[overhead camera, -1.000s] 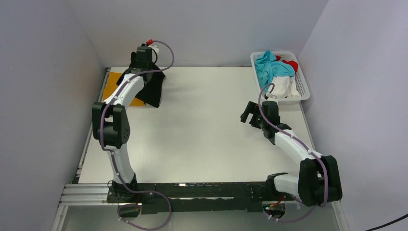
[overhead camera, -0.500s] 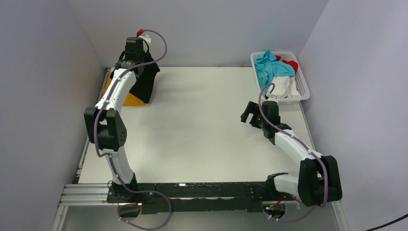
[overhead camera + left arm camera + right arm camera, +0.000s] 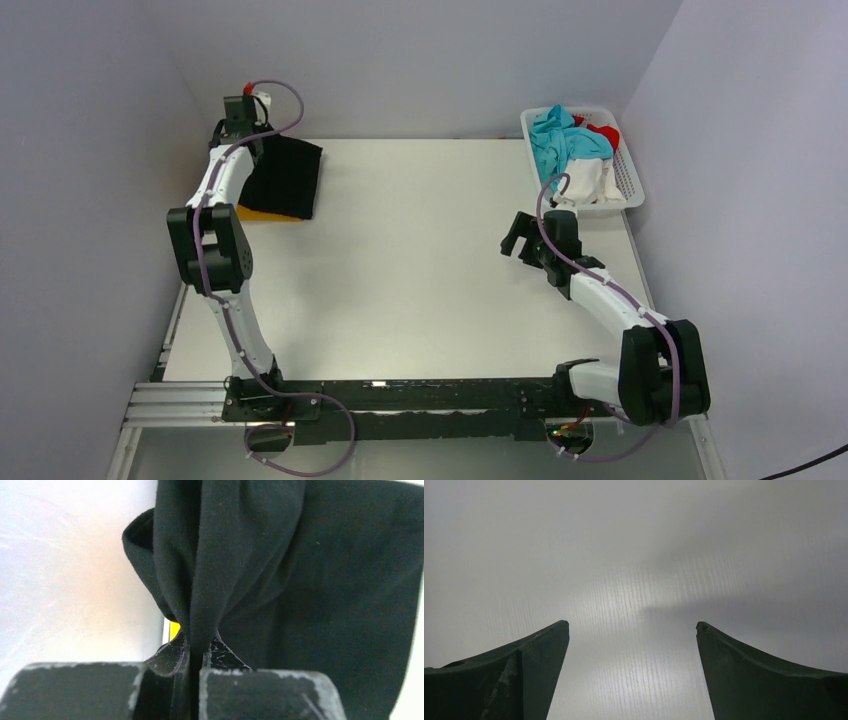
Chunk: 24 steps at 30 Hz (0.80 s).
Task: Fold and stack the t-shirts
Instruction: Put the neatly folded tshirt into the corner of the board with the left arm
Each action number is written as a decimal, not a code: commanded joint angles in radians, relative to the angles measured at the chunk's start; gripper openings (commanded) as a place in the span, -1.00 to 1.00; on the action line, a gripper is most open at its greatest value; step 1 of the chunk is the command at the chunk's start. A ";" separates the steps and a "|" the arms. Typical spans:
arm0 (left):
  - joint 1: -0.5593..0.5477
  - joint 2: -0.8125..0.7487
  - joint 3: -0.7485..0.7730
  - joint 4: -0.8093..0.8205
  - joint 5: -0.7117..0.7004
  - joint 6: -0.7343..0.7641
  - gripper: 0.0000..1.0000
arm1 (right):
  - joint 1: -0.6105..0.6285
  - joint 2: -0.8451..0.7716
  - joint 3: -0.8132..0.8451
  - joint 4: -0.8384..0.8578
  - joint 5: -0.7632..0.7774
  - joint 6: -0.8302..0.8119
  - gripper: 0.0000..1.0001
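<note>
Overhead view of a white tabletop [image 3: 420, 260] with two robot arms mounted at the bottom of the frame.

In the upper left, a large black soft cloth t-shirt [image 3: 288, 178] lies as a roughly rectangular folded bundle. It rests on top of an orange-yellow cloth t-shirt [image 3: 268, 213], which shows only as a thin strip along the bundle's lower edge.

The left end effector [image 3: 195, 650] reaches over to that corner. Its wrist camera shows it pressed together on a gathered ridge of the black cloth, with a sliver of yellow visible beneath.

The right end effector [image 3: 514, 236] hovers right of centre, well apart from any garment. Its fingers are spread, with nothing but bare tabletop between them.

In the upper right, a white plastic lattice basket [image 3: 632, 190] holds a heap of turquoise, red and white garments [image 3: 565, 145], none of them folded.

The task looks partly done. Two shirts appear stacked, though the black one is not yet released and its fold cannot be judged for neatness. The basket's contents probably remain to be folded.
</note>
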 commanded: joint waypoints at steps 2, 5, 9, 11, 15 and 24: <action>0.070 0.090 0.083 0.051 0.102 -0.031 -1.00 | -0.005 -0.010 0.027 0.013 0.034 -0.015 1.00; 0.088 0.147 0.118 0.056 0.087 -0.034 -0.79 | -0.005 -0.005 0.032 0.010 0.042 -0.017 1.00; 0.094 0.201 0.199 0.028 -0.031 -0.074 0.98 | -0.005 0.006 0.046 -0.013 0.058 -0.017 1.00; 0.094 0.197 0.234 0.008 -0.073 -0.122 0.99 | -0.005 0.004 0.048 -0.015 0.062 -0.015 1.00; 0.091 0.093 0.180 0.013 -0.066 -0.269 0.99 | -0.005 -0.016 0.045 -0.021 0.070 -0.014 1.00; -0.002 -0.294 -0.213 0.162 0.215 -0.547 0.99 | -0.005 -0.118 0.001 -0.027 0.061 -0.002 1.00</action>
